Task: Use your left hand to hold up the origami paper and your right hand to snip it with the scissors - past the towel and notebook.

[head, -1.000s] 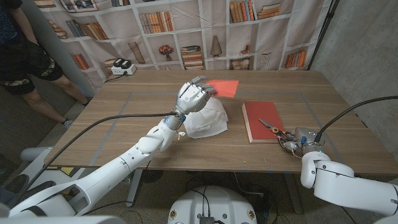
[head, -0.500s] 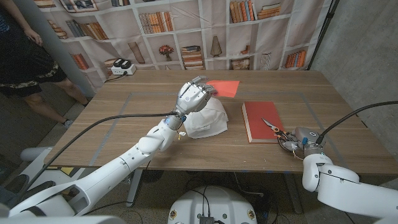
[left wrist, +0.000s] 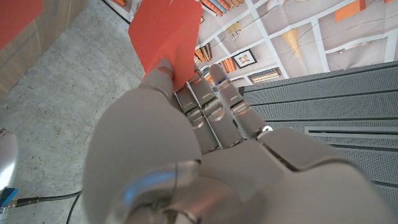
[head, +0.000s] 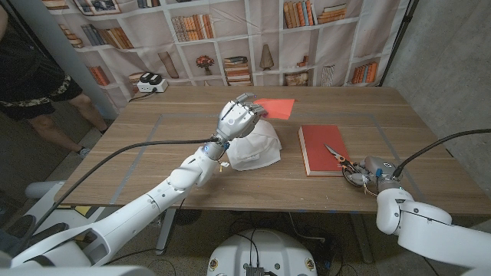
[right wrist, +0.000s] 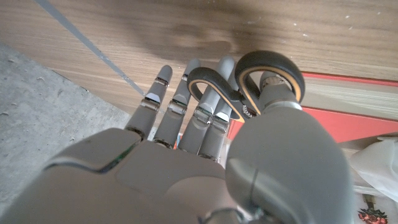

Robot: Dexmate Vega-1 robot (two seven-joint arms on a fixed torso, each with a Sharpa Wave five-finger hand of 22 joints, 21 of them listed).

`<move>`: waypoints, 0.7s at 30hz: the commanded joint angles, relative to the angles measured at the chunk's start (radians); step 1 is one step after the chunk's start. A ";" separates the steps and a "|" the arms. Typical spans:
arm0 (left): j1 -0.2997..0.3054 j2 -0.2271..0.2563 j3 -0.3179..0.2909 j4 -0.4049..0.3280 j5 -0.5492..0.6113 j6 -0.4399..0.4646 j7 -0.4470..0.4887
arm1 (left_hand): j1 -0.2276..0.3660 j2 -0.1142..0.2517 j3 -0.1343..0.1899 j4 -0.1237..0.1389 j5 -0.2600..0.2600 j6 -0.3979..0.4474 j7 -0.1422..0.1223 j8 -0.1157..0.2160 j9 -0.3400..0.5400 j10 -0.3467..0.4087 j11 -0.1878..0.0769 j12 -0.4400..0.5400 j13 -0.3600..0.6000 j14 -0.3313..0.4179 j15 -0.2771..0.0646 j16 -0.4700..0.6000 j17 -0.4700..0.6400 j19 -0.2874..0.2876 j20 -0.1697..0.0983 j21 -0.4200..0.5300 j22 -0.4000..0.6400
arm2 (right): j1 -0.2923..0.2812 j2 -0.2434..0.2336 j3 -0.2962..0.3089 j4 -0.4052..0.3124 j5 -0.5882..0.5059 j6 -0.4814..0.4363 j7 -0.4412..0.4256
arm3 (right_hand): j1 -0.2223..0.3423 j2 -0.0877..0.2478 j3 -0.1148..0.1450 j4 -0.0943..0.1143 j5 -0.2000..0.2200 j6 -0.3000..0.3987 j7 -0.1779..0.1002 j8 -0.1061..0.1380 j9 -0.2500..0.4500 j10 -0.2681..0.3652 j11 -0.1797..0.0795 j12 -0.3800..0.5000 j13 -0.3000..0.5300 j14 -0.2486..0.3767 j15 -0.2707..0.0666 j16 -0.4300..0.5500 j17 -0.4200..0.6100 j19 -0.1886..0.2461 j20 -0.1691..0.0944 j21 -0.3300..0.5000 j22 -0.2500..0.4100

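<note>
My left hand is raised above the white towel and pinches a red-orange sheet of origami paper, which sticks out past its fingers toward the far side. In the left wrist view the paper stands up from between the thumb and fingers of my left hand. My right hand sits near the table's front right and holds the scissors, whose blades lie over the red notebook. The right wrist view shows the scissors' handle loops around the fingers of my right hand.
The wooden table has grey tape lines. A white and black device sits at its far left corner. A person stands beyond the table's left side. A bookshelf backdrop hangs behind.
My right hand has barely moved with the scissors, whose blades still lie over the notebook. The person at the left has shifted. My left hand and the paper stay put.
</note>
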State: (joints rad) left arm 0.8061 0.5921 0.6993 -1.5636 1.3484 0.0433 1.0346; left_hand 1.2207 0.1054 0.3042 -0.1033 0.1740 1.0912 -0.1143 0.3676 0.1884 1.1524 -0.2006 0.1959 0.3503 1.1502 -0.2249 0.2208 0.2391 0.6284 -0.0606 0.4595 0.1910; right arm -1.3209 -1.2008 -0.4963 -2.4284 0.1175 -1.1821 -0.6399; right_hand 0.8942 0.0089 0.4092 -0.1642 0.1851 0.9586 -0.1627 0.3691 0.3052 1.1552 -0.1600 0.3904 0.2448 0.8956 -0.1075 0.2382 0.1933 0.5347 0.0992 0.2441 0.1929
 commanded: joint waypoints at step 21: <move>-0.029 -0.026 -0.003 0.053 0.010 -0.039 0.082 | -0.006 0.001 0.015 -0.002 0.004 -0.001 0.006 0.005 0.002 0.003 -0.002 0.008 0.005 -0.006 -0.004 0.004 0.002 -0.005 -0.117 0.008 0.002 | -0.436 0.025 0.600 -0.010 0.190 0.305 0.127 | 0.046 0.128 0.063 0.010 0.009 0.019 -0.005 0.014 0.015 0.076 -0.044 0.015 0.008 0.039 -0.113 -0.002 -0.001 0.015 -0.007 0.012 0.006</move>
State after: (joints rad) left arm 0.7849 0.5834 0.7023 -1.5386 1.3510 0.0303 1.0803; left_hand 1.2207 0.1054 0.3110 -0.1046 0.1736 1.0912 -0.1143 0.3675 0.1881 1.1524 -0.1995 0.2001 0.3506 1.1502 -0.2249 0.2207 0.2391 0.6284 -0.0605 0.4595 0.1910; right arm -1.5809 -1.2037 -0.1435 -2.4371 0.2643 -0.9897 -0.6014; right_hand 0.8924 0.0106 0.4092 -0.1642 0.1896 0.9591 -0.1622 0.3758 0.3183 1.1654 -0.1521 0.3973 0.2496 0.9044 -0.1055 0.2378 0.1905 0.5373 0.0910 0.2498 0.1980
